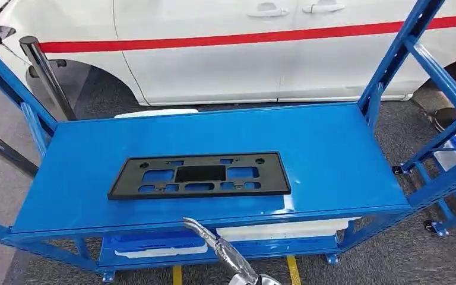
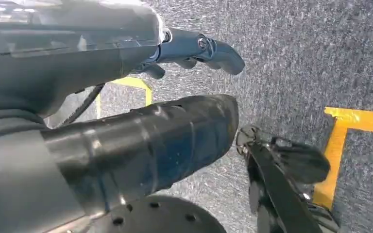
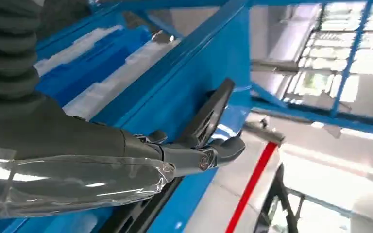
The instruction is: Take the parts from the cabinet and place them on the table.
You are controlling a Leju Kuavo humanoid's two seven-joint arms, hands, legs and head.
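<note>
Silvery right hand [image 1: 214,240] near flat black slotted plate [image 1: 200,175]

The head view looks forward and down on the blue surface [image 1: 332,160] and black plate [image 1: 199,175], which the right wrist view shares close along its edge, while the left wrist view faces the floor [image 2: 296,58]

1 black plastic panel [image 1: 199,176] on 1 blue table [image 1: 332,154]; 1 white car [image 1: 225,41] behind.

Blue table [image 1: 344,160] — black, perhaps plastic, part [image 1: 200,174] flat on top
</note>
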